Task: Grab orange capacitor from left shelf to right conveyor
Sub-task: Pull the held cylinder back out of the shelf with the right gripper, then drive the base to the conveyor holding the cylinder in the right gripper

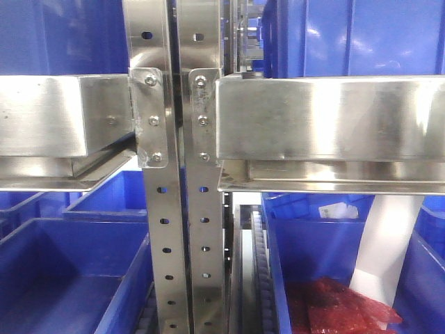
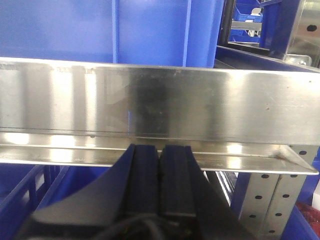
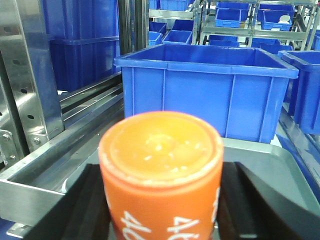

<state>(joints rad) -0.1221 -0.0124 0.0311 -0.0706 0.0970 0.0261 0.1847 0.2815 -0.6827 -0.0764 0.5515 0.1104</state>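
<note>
In the right wrist view the orange capacitor (image 3: 161, 165), a fat cylinder with white printing on its side, stands upright between my right gripper's black fingers (image 3: 95, 200). My right gripper (image 3: 161, 200) is shut on it above a grey conveyor surface (image 3: 260, 155). In the left wrist view my left gripper (image 2: 160, 150) is shut and empty, its two black pads pressed together. It sits just in front of and below a steel shelf rail (image 2: 160, 107). Neither gripper shows in the front view.
A large blue bin (image 3: 205, 85) stands on the conveyor right behind the capacitor, with steel rails (image 3: 85, 100) and a perforated post (image 3: 25, 75) to the left. The front view shows steel shelf beams (image 1: 327, 118), upright posts (image 1: 174, 229), blue bins (image 1: 62, 271) and red packets (image 1: 334, 306).
</note>
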